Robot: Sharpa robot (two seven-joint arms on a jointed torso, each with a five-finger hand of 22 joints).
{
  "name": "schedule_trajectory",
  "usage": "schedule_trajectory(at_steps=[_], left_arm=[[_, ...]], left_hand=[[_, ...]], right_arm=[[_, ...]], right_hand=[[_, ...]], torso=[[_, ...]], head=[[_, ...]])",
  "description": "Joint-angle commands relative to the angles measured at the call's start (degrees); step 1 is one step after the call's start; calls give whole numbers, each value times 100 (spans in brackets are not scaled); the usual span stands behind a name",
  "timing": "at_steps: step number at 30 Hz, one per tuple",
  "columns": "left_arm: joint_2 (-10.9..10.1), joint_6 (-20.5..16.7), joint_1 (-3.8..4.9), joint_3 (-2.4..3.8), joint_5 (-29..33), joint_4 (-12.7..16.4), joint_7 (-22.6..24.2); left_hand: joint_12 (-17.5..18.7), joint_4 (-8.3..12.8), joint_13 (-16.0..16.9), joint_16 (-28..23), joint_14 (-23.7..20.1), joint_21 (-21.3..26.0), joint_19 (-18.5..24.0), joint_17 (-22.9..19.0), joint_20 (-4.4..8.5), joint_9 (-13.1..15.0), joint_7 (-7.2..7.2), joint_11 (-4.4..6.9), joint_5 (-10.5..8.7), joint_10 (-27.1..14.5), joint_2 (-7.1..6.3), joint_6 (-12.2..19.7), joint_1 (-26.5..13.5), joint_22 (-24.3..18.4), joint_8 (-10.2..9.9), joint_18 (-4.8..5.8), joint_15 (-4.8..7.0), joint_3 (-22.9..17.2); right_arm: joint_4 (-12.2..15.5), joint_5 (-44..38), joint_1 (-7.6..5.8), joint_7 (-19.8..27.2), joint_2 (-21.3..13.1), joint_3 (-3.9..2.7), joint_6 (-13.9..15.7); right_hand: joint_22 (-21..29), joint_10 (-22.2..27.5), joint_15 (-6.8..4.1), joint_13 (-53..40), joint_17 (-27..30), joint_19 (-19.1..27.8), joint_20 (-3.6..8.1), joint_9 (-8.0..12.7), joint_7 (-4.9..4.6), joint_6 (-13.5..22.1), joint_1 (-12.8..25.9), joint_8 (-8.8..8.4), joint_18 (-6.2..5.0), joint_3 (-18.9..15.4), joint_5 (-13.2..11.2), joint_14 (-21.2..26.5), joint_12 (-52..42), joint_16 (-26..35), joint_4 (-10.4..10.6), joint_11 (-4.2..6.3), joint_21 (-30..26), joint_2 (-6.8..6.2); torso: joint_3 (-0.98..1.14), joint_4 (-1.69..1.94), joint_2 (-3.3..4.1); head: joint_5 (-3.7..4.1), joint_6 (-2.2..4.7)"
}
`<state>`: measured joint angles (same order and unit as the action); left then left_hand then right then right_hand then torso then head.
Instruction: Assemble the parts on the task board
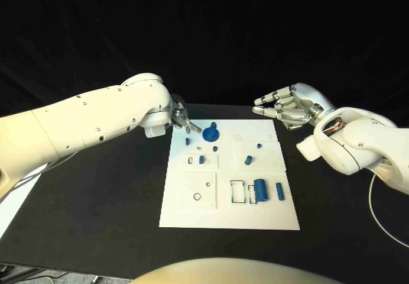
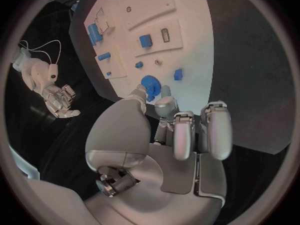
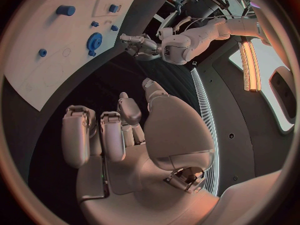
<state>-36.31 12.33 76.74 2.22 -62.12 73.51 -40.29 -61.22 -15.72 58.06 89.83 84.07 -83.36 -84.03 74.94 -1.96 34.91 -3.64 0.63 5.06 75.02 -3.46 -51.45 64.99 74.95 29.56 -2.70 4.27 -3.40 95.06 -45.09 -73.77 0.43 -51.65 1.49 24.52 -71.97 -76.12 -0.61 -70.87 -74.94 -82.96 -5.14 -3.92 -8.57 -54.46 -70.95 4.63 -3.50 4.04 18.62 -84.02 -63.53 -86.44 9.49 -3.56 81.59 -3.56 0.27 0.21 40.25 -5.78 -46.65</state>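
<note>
The white task board (image 1: pixel 230 207) lies in the middle of the black table. A blue gear (image 1: pixel 211 134) sits near its far left corner, with small blue pieces (image 1: pixel 202 159) around it and two blue cylinders (image 1: pixel 260 190) by the slots at the near right. My left hand (image 1: pixel 181 118) hovers at the board's far left corner, its fingers apart and empty. In the left wrist view the thumb tip (image 2: pixel 139 92) lies right beside the gear (image 2: pixel 150 82). My right hand (image 1: pixel 285 106) hangs past the far right corner, loosely bent and holding nothing.
Bare black table surrounds the board (image 2: pixel 187 50) on all sides. A thin cable (image 1: pixel 375 201) loops over the table at the right, under my right arm. Recessed slots and holes (image 1: pixel 198 197) mark the board's near half.
</note>
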Motion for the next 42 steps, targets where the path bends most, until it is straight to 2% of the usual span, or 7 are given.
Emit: schedule_trajectory(at_steps=[1, 5, 9, 19, 24, 33, 42], left_arm=[[182, 364, 16, -21, -312, -331, -365], [335, 435, 16, -59, -395, -655, -311], [416, 540, 15, -95, -428, -907, -280], [554, 773, 3, -140, -192, -1310, -218], [586, 768, -17, -152, -67, -1378, -176], [599, 654, -30, -159, 35, -1325, -37], [609, 871, -33, -168, 76, -1322, -34]], left_hand=[[-22, -23, 11, 17, 593, 15, -95, 1506, -34, -26, -6, -14, 35, 11, 25, -96, 78, 529, 4, 26, -32, 29], [-41, -59, 16, 17, 593, 13, -98, 1506, -34, -46, 12, 0, 26, 24, 26, -166, 65, 535, 44, 26, -24, 91], [-55, -77, 17, 17, 593, 5, -106, 1506, -28, -57, 30, 13, 12, 33, 23, -215, 29, 550, 86, 29, -14, 172], [-133, -89, 74, 17, 593, -54, -153, 1506, -7, -75, 71, 47, 2, 90, 65, -302, -67, 640, 170, 50, 12, 347], [-139, -91, 75, 17, 593, -61, -158, 1506, -2, -81, 76, 52, 3, 97, 83, -308, -89, 650, 179, 52, 17, 377], [-169, -94, 97, 17, 593, -82, -175, 1506, 7, -98, 85, 61, 8, 123, 154, -317, -128, 682, 192, 60, 25, 426], [-184, -26, 96, 17, 593, -98, -188, 1506, 21, -135, 102, 76, 18, 148, 204, -344, 55, 710, 217, 66, 36, 475]], right_arm=[[-7, -12, 3, 22, 14, 1, -80], [-13, -13, 5, 20, 16, 2, -87], [-21, -13, 6, 14, 13, 4, -91], [-24, -15, 7, 18, 19, 5, -82], [-35, -19, 7, 23, 22, 5, -69], [-49, -33, 8, 33, 37, 5, -52], [-64, -35, 8, 27, 50, 5, -72]], right_hand=[[4, 25, -22, 0, -941, 41, 13, -2, -7, 3, 50, 10, -19, -24, 37, -460, 27, 16, -1, -3, -35, -3], [4, 25, -22, 0, -941, 41, 13, -2, -7, 3, 50, 10, -19, -24, 37, -460, 27, 16, -1, -3, -35, -3], [6, 27, -22, 0, -939, 43, 13, -3, -7, 4, 38, 9, -20, -26, 47, -459, 26, 19, -3, -2, -38, 5], [6, 27, -22, 0, -939, 43, 13, -3, -7, 4, 38, 9, -20, -26, 47, -459, 26, 19, -3, -2, -38, 5], [6, 25, -23, -3, -941, 44, 13, -3, -7, 3, 32, 10, -20, -27, 52, -459, 21, 18, -4, -2, -38, 10], [9, 29, -23, 3, -940, 45, 13, -3, -7, 3, 25, 10, -20, -27, 57, -459, 27, 19, -6, -2, -40, 14], [6, 26, -23, -2, -940, 45, 13, -4, -6, 3, 16, 11, -20, -28, 66, -459, 20, 20, -9, -1, -40, 18]], torso=[[-6, -19, 11], [-16, -30, 21], [-14, -32, 21], [-20, -32, 26], [-17, -43, 26], [-15, -30, 19], [-13, -32, 20]], head=[[-1, 18], [-4, 20], [-24, 24], [-22, 20], [-22, 16], [-28, 10], [-35, 6]])
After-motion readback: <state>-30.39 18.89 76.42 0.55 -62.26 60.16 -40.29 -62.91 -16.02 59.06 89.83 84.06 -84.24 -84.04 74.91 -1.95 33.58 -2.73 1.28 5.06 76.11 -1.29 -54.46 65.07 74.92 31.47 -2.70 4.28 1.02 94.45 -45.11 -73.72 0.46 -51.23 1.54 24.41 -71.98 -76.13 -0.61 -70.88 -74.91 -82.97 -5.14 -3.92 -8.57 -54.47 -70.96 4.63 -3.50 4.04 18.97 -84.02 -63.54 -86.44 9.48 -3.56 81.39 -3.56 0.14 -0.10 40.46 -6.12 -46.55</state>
